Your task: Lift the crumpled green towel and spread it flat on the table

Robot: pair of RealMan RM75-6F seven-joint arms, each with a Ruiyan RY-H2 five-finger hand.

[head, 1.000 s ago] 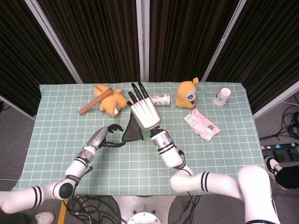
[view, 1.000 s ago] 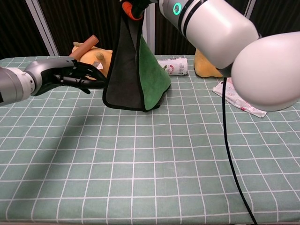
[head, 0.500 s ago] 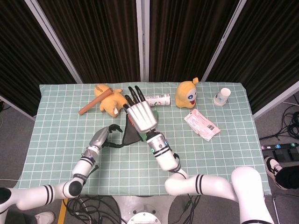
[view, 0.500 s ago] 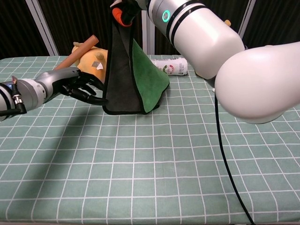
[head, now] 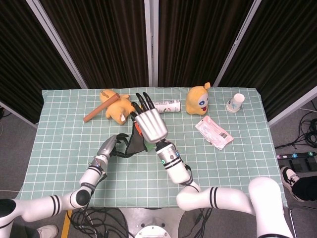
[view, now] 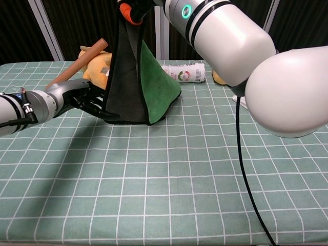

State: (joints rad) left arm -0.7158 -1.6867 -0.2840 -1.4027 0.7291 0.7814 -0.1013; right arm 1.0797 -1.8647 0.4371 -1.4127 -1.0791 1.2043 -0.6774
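Left hand [view: 84, 97] moved in, touching towel [view: 154, 84] | right hand [head: 150, 124] grips towel top

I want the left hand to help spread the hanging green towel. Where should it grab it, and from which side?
Probably the lower left corner of the green towel, coming in from the left. The right hand holds it up by the top, so it hangs as a cone with the bottom hem free beside the left hand.

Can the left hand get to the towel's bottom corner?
Probably yes. The left hand is already right at the hanging towel's lower left edge, with nothing between them, while the right hand holds the top up.
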